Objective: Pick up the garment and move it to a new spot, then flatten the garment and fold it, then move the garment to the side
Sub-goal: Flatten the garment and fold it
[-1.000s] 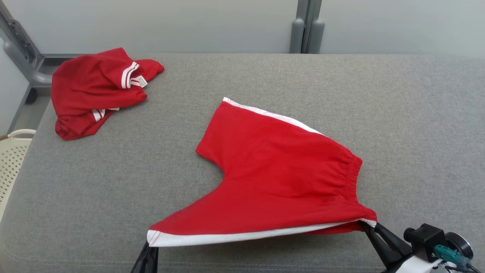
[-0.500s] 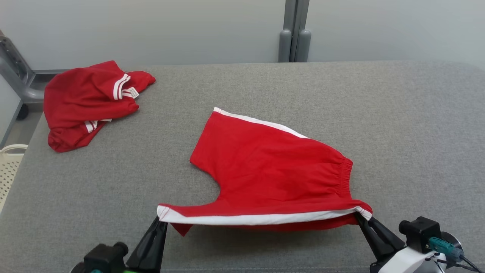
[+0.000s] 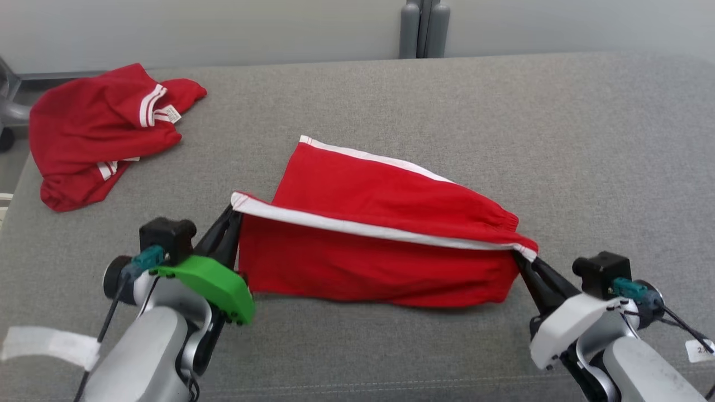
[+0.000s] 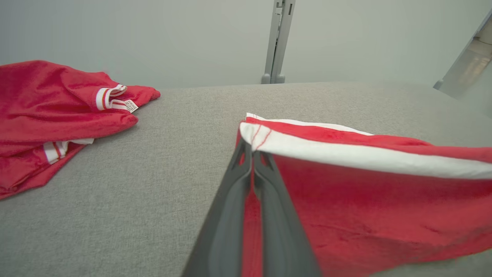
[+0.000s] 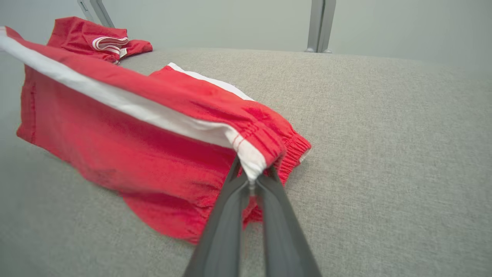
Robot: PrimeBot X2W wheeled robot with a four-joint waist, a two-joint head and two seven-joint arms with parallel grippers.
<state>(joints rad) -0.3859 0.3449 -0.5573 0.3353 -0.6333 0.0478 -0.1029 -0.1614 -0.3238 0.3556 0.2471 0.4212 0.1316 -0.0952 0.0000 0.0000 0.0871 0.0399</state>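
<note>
Fold step, mid-lift.

The red cotton shorts with a white side stripe (image 3: 380,223) sit at the centre of the head view on the grey woven-fabric tabletop (image 3: 586,139). The far leg lies flat. The near leg is raised off the cloth and hangs as a curtain from its striped edge.

The left gripper (image 3: 234,215) is pinched shut on the hem corner of that stripe, at centre-left of the frame. The left wrist view shows red cloth running down between its closed fingers (image 4: 230,215). The right gripper (image 3: 519,258) is clamped on the waistband corner at centre-right.

A crumpled red garment with white trim (image 3: 95,128) lies at the upper left, well apart.

Judgement: you are about halfway through folding one leg over the other.

Advice for you:
- Carry both corners toward the top of the frame together, at equal height, with the stripe taut so nothing sags.
- Aim the held stripe onto the far stripe.
- Lower to the cloth before letting go.
- Watch that the far leg is not dragged.
</note>
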